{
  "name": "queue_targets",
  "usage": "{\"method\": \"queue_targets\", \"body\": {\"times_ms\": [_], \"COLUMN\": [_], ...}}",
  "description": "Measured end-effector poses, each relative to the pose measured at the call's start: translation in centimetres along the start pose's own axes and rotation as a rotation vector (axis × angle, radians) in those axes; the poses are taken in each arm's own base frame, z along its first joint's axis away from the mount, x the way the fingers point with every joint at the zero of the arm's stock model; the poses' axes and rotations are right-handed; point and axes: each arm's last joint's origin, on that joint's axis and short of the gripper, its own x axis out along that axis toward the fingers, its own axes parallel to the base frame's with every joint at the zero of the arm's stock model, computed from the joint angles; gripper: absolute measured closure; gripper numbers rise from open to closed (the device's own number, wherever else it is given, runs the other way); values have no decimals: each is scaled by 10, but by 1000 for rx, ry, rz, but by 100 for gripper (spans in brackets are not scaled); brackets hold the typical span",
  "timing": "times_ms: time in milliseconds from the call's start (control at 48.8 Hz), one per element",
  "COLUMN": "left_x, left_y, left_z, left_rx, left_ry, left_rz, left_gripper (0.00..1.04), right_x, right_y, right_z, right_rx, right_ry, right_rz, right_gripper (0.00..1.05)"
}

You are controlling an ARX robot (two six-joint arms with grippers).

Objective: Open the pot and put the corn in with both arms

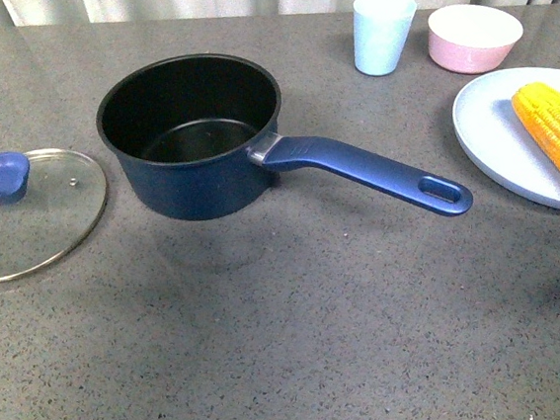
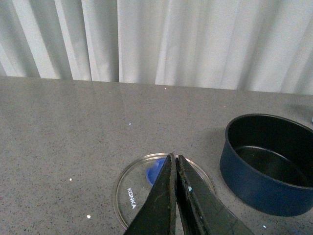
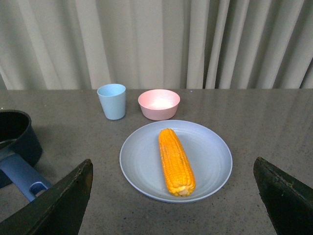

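Jaws ahead of the pickup: one pair closed, one pair wide.

Left gripper, toothed black jaws pressed together on nothing, aimed over the round glass lid flat on the grey speckled table. Right gripper, jaws spread wide and empty, facing the tapered yellow-orange corn cob lying on a pale blue round plate, not yet touching it. Dark blue pot with black inside, open and empty, between lid and plate, long handle toward the plate. Probable hazards: cob rolling under an off-centre pinch, slipping from a grip near the taper, or clipping the handle in transfer.
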Motion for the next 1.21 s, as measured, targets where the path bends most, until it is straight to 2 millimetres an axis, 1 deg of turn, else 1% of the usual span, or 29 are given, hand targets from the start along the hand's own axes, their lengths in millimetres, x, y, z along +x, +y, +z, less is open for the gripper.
{"method": "queue_targets", "body": {"times_ms": [164,471,820,1209], "left_x": [-13,-27,-40,-49], "left_y": [0,0,0,0], "left_z": [9,16,19,19], "left_rx": [1,1,1,1], "left_ry": [7,-19,-29,-29], "left_rz": [0,0,0,0], "left_gripper": [103,103,103,103], "right_x": [0,0,0,0], "right_y": [0,0,0,0], "right_z": [0,0,0,0], "right_rx": [0,0,0,0], "right_ry": [0,0,0,0], "right_rz": [0,0,0,0], "right_gripper": [9,9,9,9]}}
